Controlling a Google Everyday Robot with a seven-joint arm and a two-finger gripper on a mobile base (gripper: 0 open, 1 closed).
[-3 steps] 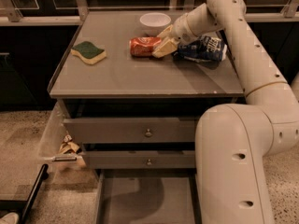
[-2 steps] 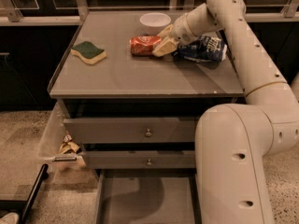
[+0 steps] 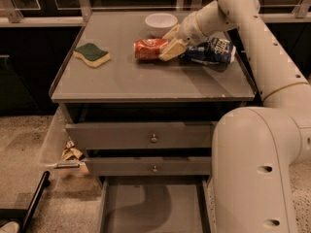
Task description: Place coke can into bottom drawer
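The coke can (image 3: 149, 49) lies on its side on the grey cabinet top, right of centre and just in front of a white bowl. My gripper (image 3: 171, 42) is at the can's right end, low over the top and reaching in from the right. The bottom drawer (image 3: 146, 212) is pulled out at the foot of the cabinet, a flat grey tray with nothing in it. My arm's large lower link is just right of the drawer.
A white bowl (image 3: 161, 21) stands behind the can. A blue-and-white snack bag (image 3: 214, 51) lies right of the gripper. A green sponge (image 3: 91, 54) lies at the left. The two upper drawers (image 3: 146, 138) with knobs are shut. Crumpled paper (image 3: 71, 153) lies left of the cabinet.
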